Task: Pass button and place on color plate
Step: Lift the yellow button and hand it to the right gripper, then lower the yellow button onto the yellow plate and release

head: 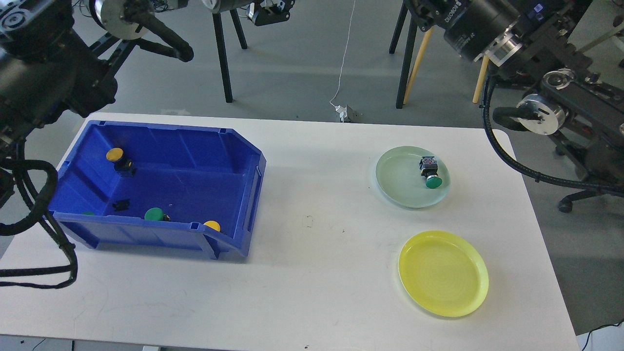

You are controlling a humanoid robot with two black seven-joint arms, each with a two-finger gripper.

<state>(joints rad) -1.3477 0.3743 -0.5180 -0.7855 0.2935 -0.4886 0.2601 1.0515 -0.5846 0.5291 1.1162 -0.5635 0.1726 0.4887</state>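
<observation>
I see a green button [431, 174] lying tipped on the pale green plate [397, 183], near its right rim; the yellow plate [443, 273] sits just nearer me. In the blue bin [161, 187] lie two yellow buttons [115, 155] [212, 225] and another green one [154, 214].

A white table [312, 273] with rounded corners stands on a grey floor [302, 58]. Beyond its far edge are black stand legs [223, 53] and pale wooden legs [417, 63]; a thin white cable [345, 48] drops to a small white plug [344, 113].
</observation>
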